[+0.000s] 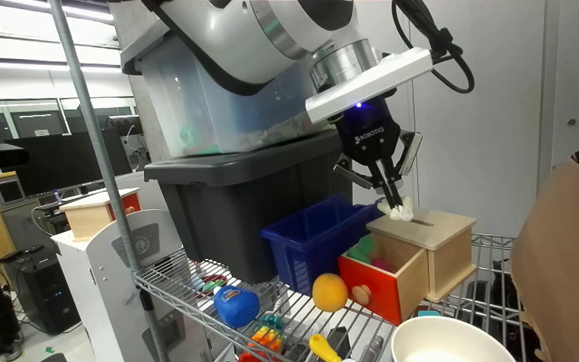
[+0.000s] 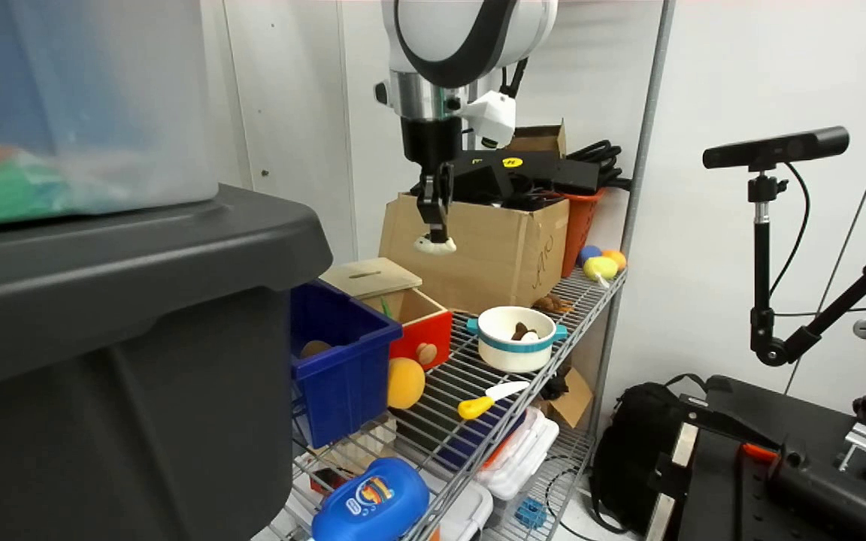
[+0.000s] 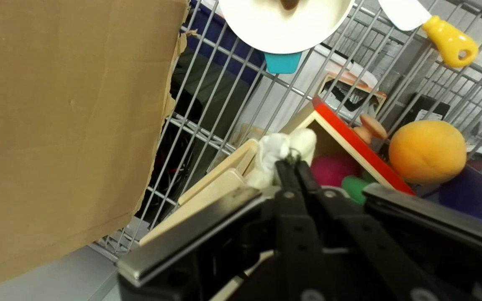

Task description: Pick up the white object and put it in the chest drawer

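Observation:
The white object (image 1: 406, 207) hangs from the tips of my gripper (image 1: 395, 201), which is shut on it. In the wrist view, the soft white object (image 3: 271, 151) sticks out on both sides of the fingertips (image 3: 286, 173). The chest drawer (image 1: 450, 224) is a light-wood box with a slotted top, and its red-fronted drawer (image 1: 370, 289) stands pulled out. Inside that drawer lie a green thing (image 1: 365, 246) and a pink one (image 3: 335, 169). An exterior view has the white object (image 2: 433, 246) in the air, higher than the box top (image 2: 373, 276).
A blue bin (image 2: 350, 376) stands beside the chest drawer, with an orange ball (image 1: 329, 292) by the red front. Nearby on the wire shelf are a white pot (image 2: 516, 357) and a yellow-handled knife (image 2: 478, 406). A cardboard box (image 3: 69, 104) and a dark tote (image 1: 249, 216) stand close by.

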